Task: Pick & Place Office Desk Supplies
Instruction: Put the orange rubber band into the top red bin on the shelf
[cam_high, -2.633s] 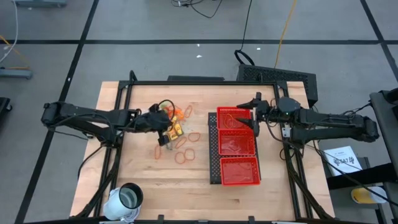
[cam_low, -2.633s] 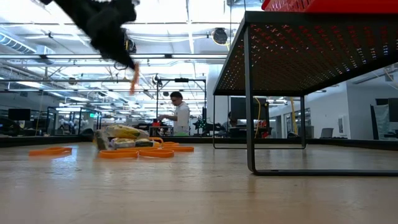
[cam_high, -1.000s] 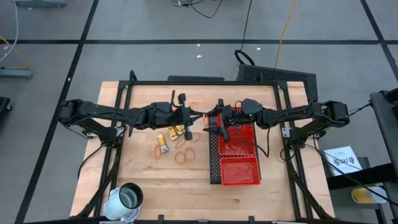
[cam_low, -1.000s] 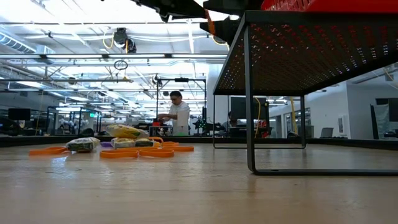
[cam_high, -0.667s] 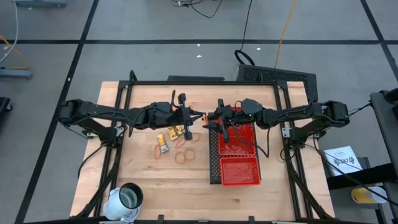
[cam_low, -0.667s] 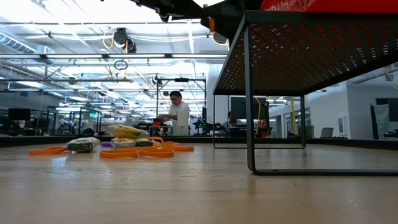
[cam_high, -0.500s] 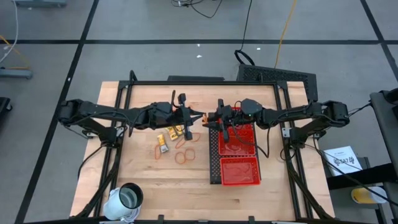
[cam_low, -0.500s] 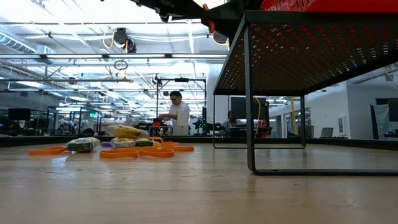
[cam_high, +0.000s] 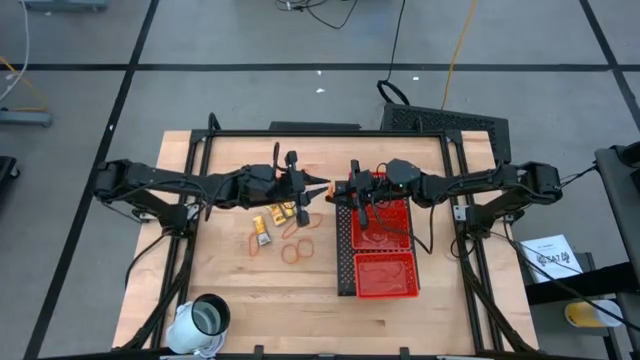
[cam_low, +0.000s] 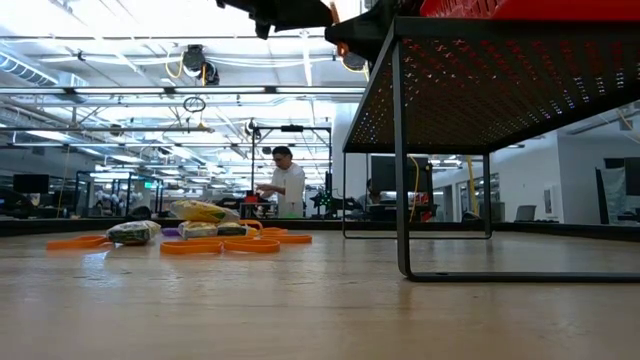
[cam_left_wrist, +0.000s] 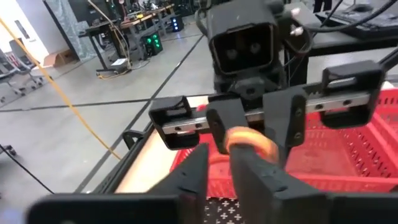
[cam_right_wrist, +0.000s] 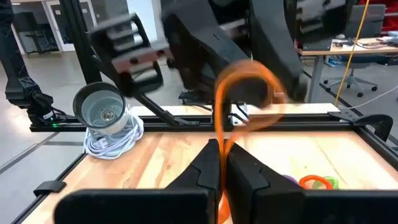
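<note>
A: A wooden surface (cam_high: 230, 290) is seen from above, framed by a dark rail, with a large workshop visible beyond it in the low view, where a person (cam_low: 287, 183) stands far back. What is laid out on the left part?

B: A white lamp (cam_high: 205, 318) is placed near the front corner. Further in, the office desk supplies (cam_high: 283, 225) are scattered: orange rubber-band loops, small yellow packets (cam_high: 264, 236) and a few tiny coloured pieces, all lying loose on the wood.

A: And the left gripper (cam_high: 313, 189)?

B: It is raised above the pile, reaching toward the middle of the surface. Its fingers (cam_left_wrist: 255, 177) are only narrowly parted, and a rubber band (cam_right_wrist: 244, 93) is seen looped between them and the other arm's fingers. It cannot be told for certain whether the left fingers have let go.

A: Why are the two arms brought tip to tip?

B: A handover appears to be under way, since the red mesh tray (cam_high: 381, 248) lies on the right arm's side.

A: How is the right gripper (cam_high: 343, 191) set?

B: It is held facing the left one, at the tray's left edge, with its fingers (cam_right_wrist: 247, 171) pinched tight on the band's lower strand. The band hangs in the air, not yet over a compartment.
</note>
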